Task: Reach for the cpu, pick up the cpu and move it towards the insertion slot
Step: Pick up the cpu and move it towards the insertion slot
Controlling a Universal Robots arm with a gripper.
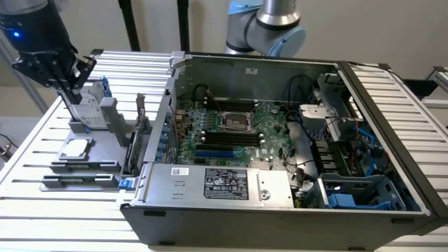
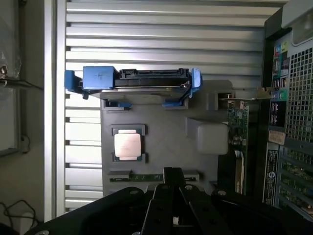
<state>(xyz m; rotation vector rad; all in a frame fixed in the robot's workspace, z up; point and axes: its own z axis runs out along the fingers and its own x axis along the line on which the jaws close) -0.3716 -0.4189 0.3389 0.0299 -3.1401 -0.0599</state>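
Note:
The cpu (image 1: 75, 149), a flat silvery square chip, lies in a recess of the grey fixture plate (image 1: 105, 157) at the exterior view's left, outside the computer case. In the wrist view the cpu (image 2: 128, 145) sits apart from my gripper (image 2: 173, 171), whose fingers stand together with nothing between them. My gripper (image 1: 72, 101) hangs above the far end of the fixture, over the hard drive (image 1: 94, 107), clear of the cpu. The insertion slot (image 1: 236, 121), a silver-framed square socket with a dark centre, lies on the motherboard inside the open case.
The blue-framed hard drive (image 2: 142, 81) stands at the fixture's far end. A memory stick (image 2: 146, 177) and an upright card (image 2: 238, 127) also rest on the fixture. The case wall (image 1: 164, 131) rises between fixture and motherboard. Black memory slots (image 1: 231, 137) lie beside the socket.

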